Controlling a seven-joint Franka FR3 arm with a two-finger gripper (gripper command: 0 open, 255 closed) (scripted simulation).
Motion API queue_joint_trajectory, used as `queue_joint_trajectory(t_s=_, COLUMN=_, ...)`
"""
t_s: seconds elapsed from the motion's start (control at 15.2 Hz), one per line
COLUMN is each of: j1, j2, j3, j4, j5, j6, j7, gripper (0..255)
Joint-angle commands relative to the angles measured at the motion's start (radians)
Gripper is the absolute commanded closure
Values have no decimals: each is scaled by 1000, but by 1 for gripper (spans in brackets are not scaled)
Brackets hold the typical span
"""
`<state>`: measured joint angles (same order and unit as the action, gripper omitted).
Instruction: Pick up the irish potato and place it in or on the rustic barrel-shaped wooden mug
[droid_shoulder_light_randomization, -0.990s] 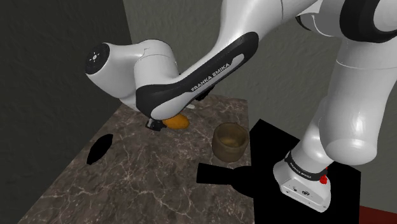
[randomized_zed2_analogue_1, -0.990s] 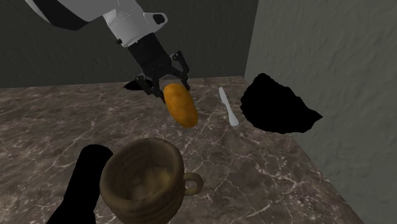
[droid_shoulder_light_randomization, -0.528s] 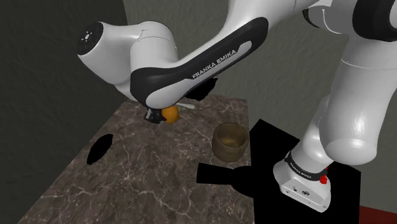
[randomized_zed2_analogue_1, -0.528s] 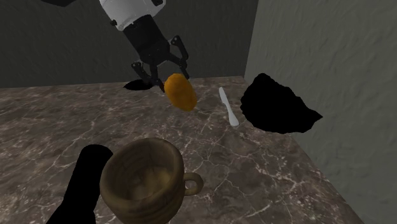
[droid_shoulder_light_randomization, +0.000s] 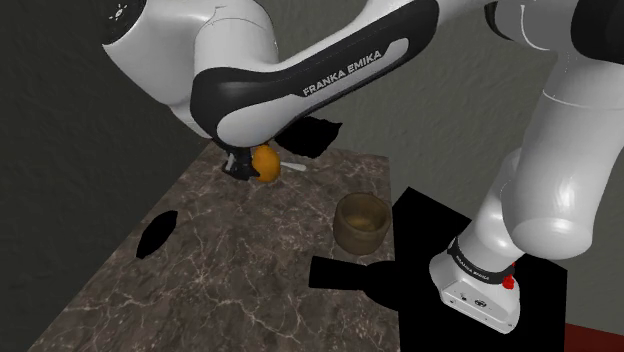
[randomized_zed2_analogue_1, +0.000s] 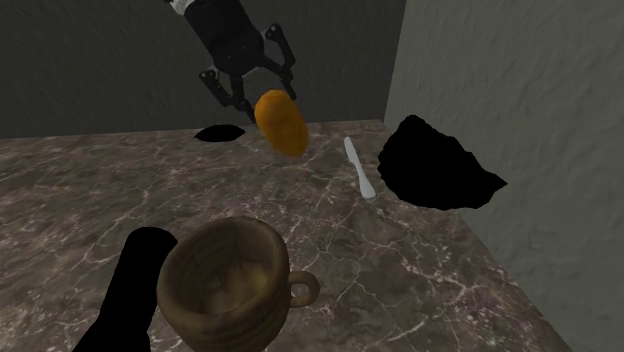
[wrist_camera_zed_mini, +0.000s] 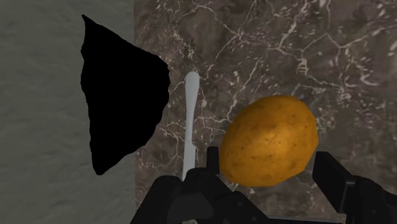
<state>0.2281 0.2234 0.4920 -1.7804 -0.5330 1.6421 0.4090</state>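
Our pincer (randomized_zed2_analogue_1: 262, 98) is clamped on the irish potato (randomized_zed2_analogue_1: 281, 123), one black finger on each side of it, as the wrist view shows (wrist_camera_zed_mini: 267, 167). We hold the potato (wrist_camera_zed_mini: 270, 140) by one end only, so most of its body juts out past the fingertips. In the second exterior view its long axis slants down and a little to that view's right. It hangs clear of the counter (randomized_zed2_analogue_1: 420, 260), above the far stretch near the corner where the two walls meet.

Under and just beyond the potato a white utensil (randomized_zed2_analogue_1: 358, 168) lies flat on the counter. Past it, along the wall-side edge, there is a black area (randomized_zed2_analogue_1: 435, 165).

The wooden mug (randomized_zed2_analogue_1: 276, 305) stands upright and empty, well apart from us at the opposite edge. In the shoulder view it (droid_shoulder_light_randomization: 360, 232) is to the right of the pincer (droid_shoulder_light_randomization: 240, 165) and lower, toward the stand.

We judge the carry is next: across the counter toward the stand-side edge, until the potato's low end is over the mug's mouth. With the potato slanted and gripped high, we think its free end should lead into the opening.
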Motion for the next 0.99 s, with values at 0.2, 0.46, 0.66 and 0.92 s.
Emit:
queue_joint_trajectory(t_s=0.2, j1=1, j2=-18, j3=2, j4=42, j5=10, j6=-51, j7=-28, gripper=255)
queue_joint_trajectory(t_s=0.46, j1=3, j2=-27, j3=4, j4=82, j5=16, j6=-95, j7=-49, gripper=255)
queue_joint_trajectory(t_s=0.66, j1=-10, j2=-116, j3=11, j4=-17, j5=54, j6=-70, j7=-52, gripper=255)
queue_joint_trajectory(t_s=0.92, j1=-18, j2=-288, j3=14, j4=-203, j5=132, j6=-25, j7=-64, gripper=255)
